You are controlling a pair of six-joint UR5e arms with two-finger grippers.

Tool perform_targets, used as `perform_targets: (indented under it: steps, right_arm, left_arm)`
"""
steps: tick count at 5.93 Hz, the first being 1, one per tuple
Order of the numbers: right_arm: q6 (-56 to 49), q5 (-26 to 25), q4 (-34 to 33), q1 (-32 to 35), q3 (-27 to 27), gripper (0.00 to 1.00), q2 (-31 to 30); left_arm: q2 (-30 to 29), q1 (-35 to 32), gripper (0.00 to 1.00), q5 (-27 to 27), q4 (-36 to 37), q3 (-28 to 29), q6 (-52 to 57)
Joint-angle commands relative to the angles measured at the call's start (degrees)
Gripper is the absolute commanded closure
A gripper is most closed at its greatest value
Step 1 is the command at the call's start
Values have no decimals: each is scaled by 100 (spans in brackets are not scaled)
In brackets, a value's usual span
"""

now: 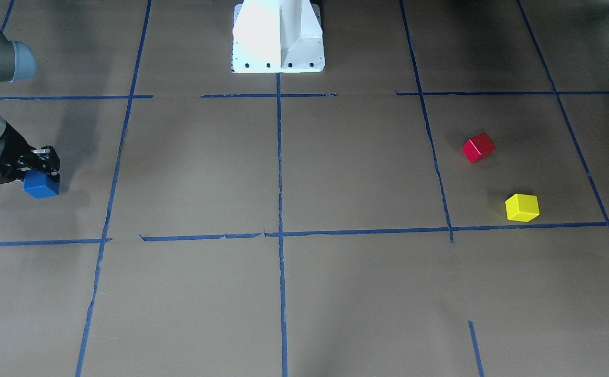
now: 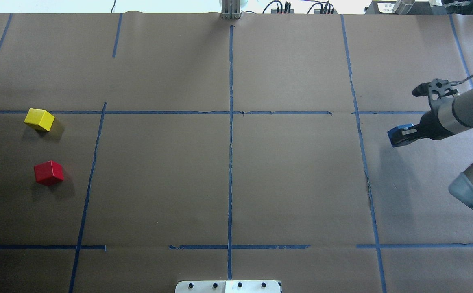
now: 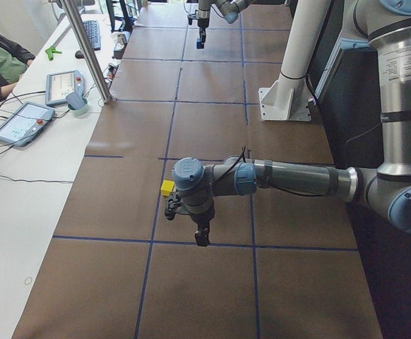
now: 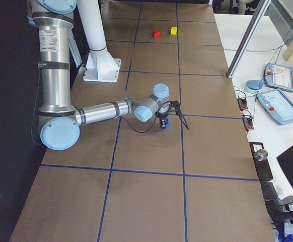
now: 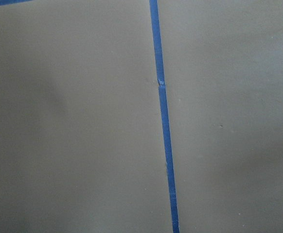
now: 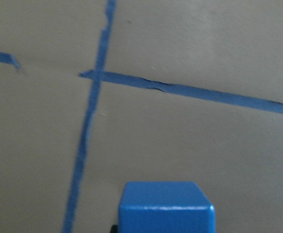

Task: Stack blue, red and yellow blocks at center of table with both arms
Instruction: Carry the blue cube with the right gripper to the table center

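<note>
A: Front-facing?
B: Right gripper [image 1: 42, 166] is clamped on the blue block [image 1: 41, 184], far view-left on the counter [image 1: 362, 173]. Red block [image 1: 478, 147] and yellow block [image 1: 522, 207] lie view-right, near each other, not touching.
A: Overhead?
B: Blue block gripped near the right edge. Red and yellow far left.
A: Exterior left?
B: Left gripper [image 3: 202, 236] points down over the counter, near the yellow block. Cannot tell how far it's open.
A: Exterior right?
B: Near arm's gripper closed on blue. Red and yellow at the far end.
A: Wrists?
B: Left: bare counter, two tape lines [image 5: 163, 121]. Right: blue block at the bottom edge, with crossing tape beyond it.
</note>
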Motion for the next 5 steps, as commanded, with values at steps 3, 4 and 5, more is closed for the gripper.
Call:
perform_targets:
  steps: [3, 4, 5]
  right_arm:
    - [2112, -1057, -2002, -1703, -617, 88, 3118]
    - [2639, -1390, -2056, -2003, -1265, 89, 3821]
    - [3010, -1576, -2057, -2232, -1837, 87, 4420]
  left_arm:
    - [-35, 14, 0, -2, -9, -3, 0]
    - [-35, 14, 0, -2, 0, -3, 0]
    - [-35, 14, 0, -2, 0, -3, 0]
